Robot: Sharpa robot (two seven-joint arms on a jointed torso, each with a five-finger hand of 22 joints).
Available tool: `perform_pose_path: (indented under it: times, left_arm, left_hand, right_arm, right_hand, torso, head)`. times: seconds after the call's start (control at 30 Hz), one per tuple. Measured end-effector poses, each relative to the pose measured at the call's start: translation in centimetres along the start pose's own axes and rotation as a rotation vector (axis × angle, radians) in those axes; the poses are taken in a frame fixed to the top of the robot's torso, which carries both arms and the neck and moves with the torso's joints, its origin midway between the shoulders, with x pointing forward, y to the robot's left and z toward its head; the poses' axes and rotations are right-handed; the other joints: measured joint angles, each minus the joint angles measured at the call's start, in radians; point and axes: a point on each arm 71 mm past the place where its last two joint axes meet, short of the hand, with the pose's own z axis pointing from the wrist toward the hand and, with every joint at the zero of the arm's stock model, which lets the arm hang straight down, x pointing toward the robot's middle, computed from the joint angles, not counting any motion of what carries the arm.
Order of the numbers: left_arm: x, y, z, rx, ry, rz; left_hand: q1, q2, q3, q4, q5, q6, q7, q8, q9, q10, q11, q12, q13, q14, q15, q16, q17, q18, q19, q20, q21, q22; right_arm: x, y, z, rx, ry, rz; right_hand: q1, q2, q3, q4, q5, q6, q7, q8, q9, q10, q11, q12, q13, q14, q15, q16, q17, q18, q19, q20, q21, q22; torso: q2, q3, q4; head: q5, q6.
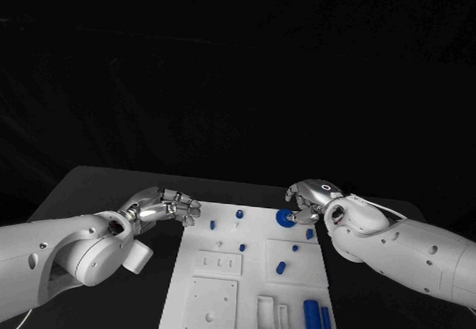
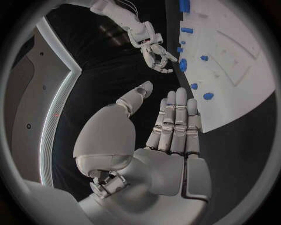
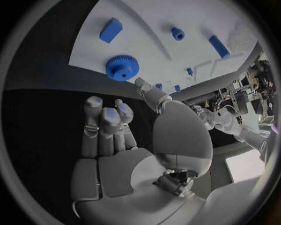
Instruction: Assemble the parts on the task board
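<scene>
Black table (image 1: 108,184) — white task board (image 1: 248,284)

the flat white task board (image 1: 223,282) looks like smooth matt plastic. beside the right hand's (image 3: 126,145) polished silver metal fingers (image 3: 99,124), the blue toothed gear (image 3: 120,68) seems matt plastic. the black table (image 1: 98,190) near the left hand (image 2: 164,140) appears matt.
</scene>
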Motion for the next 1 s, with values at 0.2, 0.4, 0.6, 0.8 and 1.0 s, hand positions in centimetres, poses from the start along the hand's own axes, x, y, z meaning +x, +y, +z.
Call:
perform_pose_path:
  times: [0.2, 0.4, 0.6, 0.8, 1.0]
  left_arm:
    - [0.0, 0.0, 0.0, -0.001, 0.0, 0.0]
    - [0.0, 0.0, 0.0, -0.001, 0.0, 0.0]
    - [-0.1, 0.1, 0.0, -0.001, -0.002, 0.001]
    - [-0.1, 0.1, 0.0, -0.002, -0.002, 0.001]
    - [-0.1, 0.1, 0.0, -0.003, -0.002, 0.001]
  left_hand:
    - [0.0, 0.0, 0.0, 0.0, 0.0, 0.0, 0.0, 0.0, 0.0, 0.0, 0.0, 0.0, 0.0, 0.0, 0.0, 0.0, 0.0, 0.0, 0.0, 0.0, 0.0, 0.0]
    - [0.0, 0.0, 0.0, 0.0, 0.0, 0.0, 0.0, 0.0, 0.0, 0.0, 0.0, 0.0, 0.0, 0.0, 0.0, 0.0, 0.0, 0.0, 0.0, 0.0, 0.0, 0.0]
    - [0.0, 0.0, 0.0, 0.0, 0.0, 0.0, 0.0, 0.0, 0.0, 0.0, 0.0, 0.0, 0.0, 0.0, 0.0, 0.0, 0.001, 0.0, 0.0, 0.0, 0.0, -0.001]
    - [0.0, 0.0, 0.0, 0.0, 0.0, 0.0, 0.0, 0.0, 0.0, 0.0, 0.0, 0.0, 0.0, 0.0, 0.0, 0.0, 0.001, 0.0, 0.0, 0.0, 0.0, -0.001]
    - [0.0, 0.0, 0.0, 0.0, 0.0, 0.0, 0.0, 0.0, 0.0, 0.0, 0.0, 0.0, 0.0, 0.0, 0.0, -0.004, 0.001, 0.0, 0.0, 0.0, 0.0, -0.001]
  right_arm:
    - [1.0, -0.2, 0.3, 0.013, 0.029, 0.004]
    - [1.8, -0.4, 0.2, 0.021, 0.058, 0.011]
    - [2.0, -0.5, 0.3, 0.025, 0.063, 0.013]
    - [2.0, -0.7, 0.2, 0.029, 0.065, 0.016]
    - [2.1, -0.4, 0.4, 0.026, 0.074, 0.022]
  right_hand:
    - [-0.001, 0.001, 0.004, 0.004, 0.004, 0.003, 0.003, -0.004, -0.001, 0.044, 0.002, 0.093, 0.021, -0.001, 0.005, 0.011, 0.02, 0.0, 0.007, -0.004, 0.024, 0.0]
    - [-0.001, 0.001, 0.009, 0.009, 0.015, 0.004, 0.003, -0.004, -0.001, 0.055, 0.004, 0.115, 0.021, -0.001, 0.005, 0.011, 0.028, -0.001, 0.003, -0.008, 0.032, 0.0]
    - [-0.005, 0.005, 0.014, 0.014, 0.021, 0.005, 0.001, -0.004, -0.001, 0.061, 0.009, 0.124, 0.021, -0.004, 0.008, 0.015, 0.033, -0.007, 0.003, -0.008, 0.038, 0.0]
    - [-0.009, 0.009, 0.029, 0.029, 0.078, 0.009, 0.005, -0.004, -0.001, 0.069, 0.011, 0.138, 0.021, -0.004, 0.008, 0.015, 0.044, -0.012, 0.0, -0.012, 0.048, 0.0]
    - [-0.011, 0.017, 0.039, 0.039, 0.085, 0.009, 0.004, -0.004, -0.001, 0.073, 0.007, 0.144, 0.021, -0.004, 0.009, 0.019, 0.049, -0.012, 0.0, -0.012, 0.052, 0.0]
  torso:
    - [0.001, 0.0001, 0.0012]
    - [0.001, -0.0012, 0.0012]
    - [0.001, -0.0012, 0.0001]
    - [0.0, -0.0012, 0.0001]
    - [0.0, -0.0007, -0.0007]
  head:
    - [-0.003, -0.004]
    - [-0.005, -0.008]
    - [-0.004, -0.011]
    - [-0.007, -0.006]
    - [-0.009, -0.002]
